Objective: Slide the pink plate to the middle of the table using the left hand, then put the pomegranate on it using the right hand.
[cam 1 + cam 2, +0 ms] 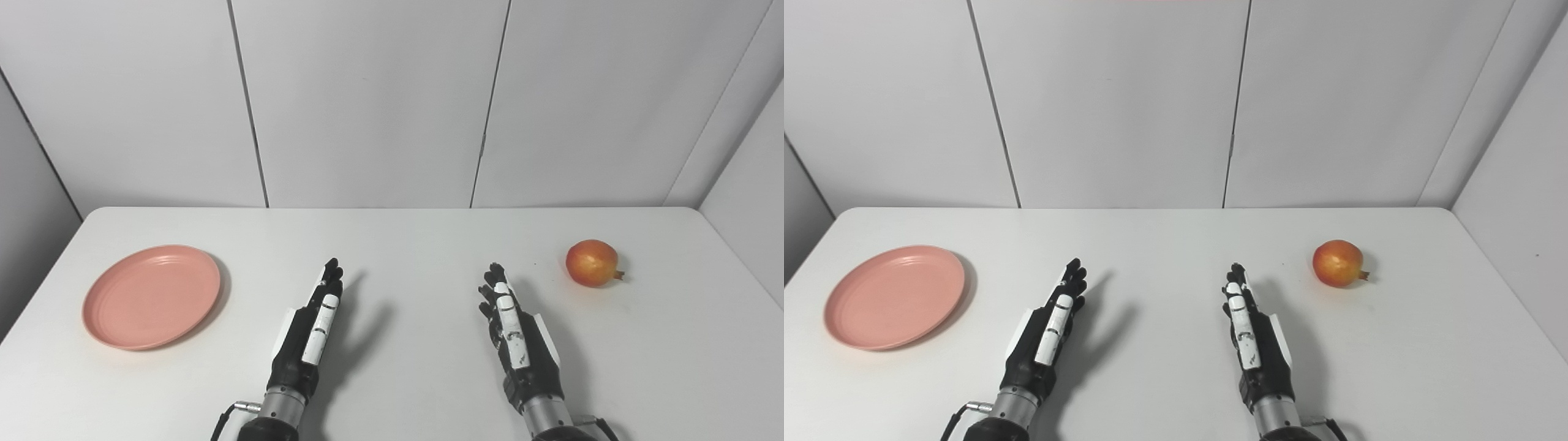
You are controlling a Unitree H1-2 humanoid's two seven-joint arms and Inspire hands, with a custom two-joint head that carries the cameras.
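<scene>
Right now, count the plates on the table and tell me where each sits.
1. A single pink plate lies empty at the table's left side, apart from the left hand. Nothing on the table could hide another.

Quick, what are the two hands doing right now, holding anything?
Left hand: open, fingers stretched out, holding nothing, apart from the pink plate.
Right hand: open, holding nothing, short of the pomegranate.
</scene>
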